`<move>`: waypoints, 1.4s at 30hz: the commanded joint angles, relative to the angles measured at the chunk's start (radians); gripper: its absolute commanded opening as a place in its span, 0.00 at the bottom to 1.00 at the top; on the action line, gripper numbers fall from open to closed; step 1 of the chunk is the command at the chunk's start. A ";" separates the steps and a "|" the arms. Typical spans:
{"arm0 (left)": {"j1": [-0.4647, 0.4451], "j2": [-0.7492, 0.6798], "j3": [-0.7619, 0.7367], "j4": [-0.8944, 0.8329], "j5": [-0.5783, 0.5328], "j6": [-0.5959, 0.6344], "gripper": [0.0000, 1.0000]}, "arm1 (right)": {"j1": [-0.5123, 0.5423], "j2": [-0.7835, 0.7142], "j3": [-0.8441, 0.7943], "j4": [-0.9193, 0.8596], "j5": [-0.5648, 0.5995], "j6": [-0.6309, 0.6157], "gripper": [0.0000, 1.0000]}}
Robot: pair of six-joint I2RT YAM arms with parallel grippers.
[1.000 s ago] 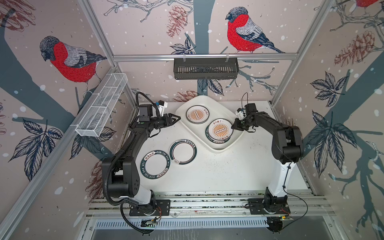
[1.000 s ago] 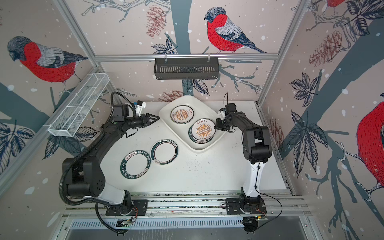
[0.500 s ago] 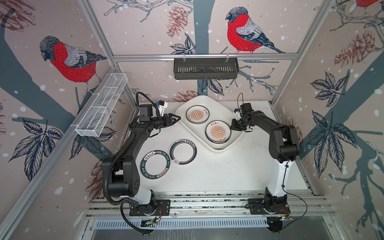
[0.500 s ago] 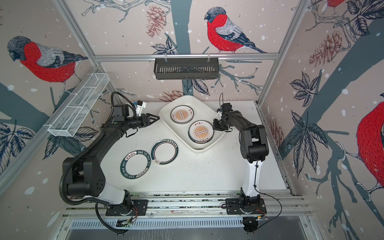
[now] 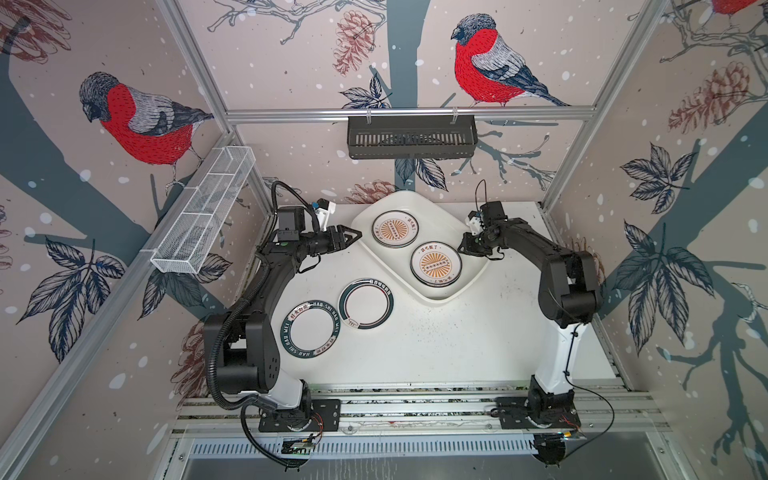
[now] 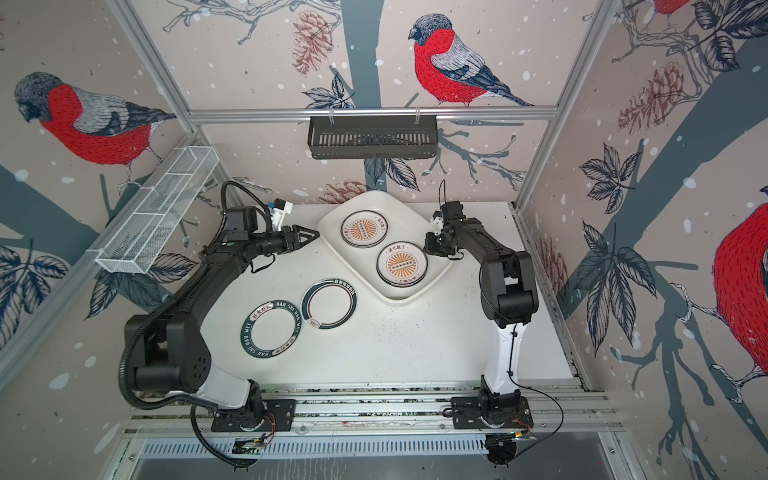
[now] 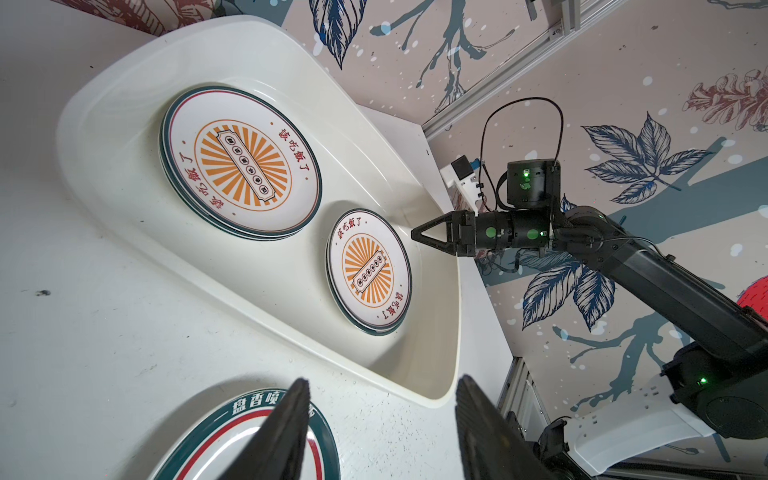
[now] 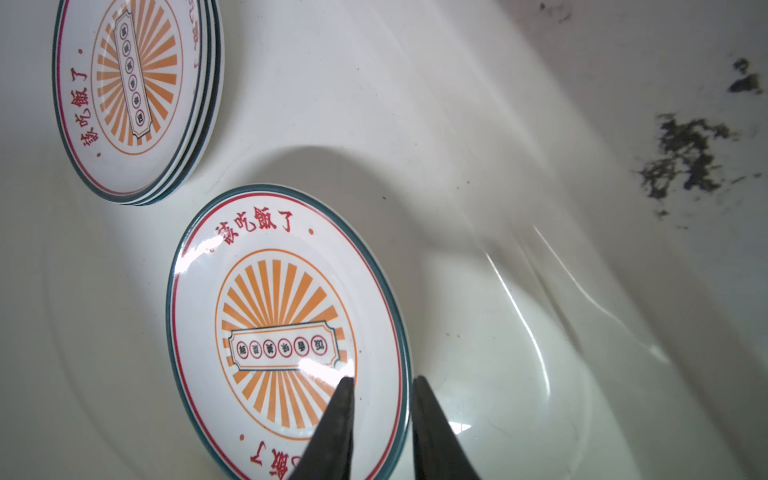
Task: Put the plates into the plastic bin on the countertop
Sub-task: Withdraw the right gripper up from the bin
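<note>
- the countertop [image 5: 457,345] held two teal-rimmed plates [image 5: 309,328] outside the plastic bin [image 5: 440,218]; two sunburst stacks [image 5: 395,230] lay inside.
- my right pincer [image 8: 383,380], further left than a second before, stood slightly parted astride the front stack [image 8: 286,332] at its rim; only its wrist view showed the gap.
- my left pincer [image 7: 383,379] hung open, empty.

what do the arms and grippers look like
Both the left arm and right arm are black with white base links. The left gripper and right gripper have black triangular fingers. A ribbed hose follows the left arm; a thin cable loop and green lights mark the right wrist.
</note>
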 commanded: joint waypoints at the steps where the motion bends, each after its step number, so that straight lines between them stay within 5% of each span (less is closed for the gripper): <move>1: 0.002 -0.012 0.018 -0.022 -0.017 0.050 0.57 | 0.033 -0.028 -0.006 0.051 0.088 0.027 0.25; 25: 0.046 0.080 0.171 -0.223 -0.085 0.259 0.64 | 0.156 0.079 0.090 0.063 0.511 0.002 0.18; 42: 0.056 0.099 0.159 -0.224 -0.066 0.273 0.64 | 0.136 0.117 0.091 0.064 0.403 0.021 0.18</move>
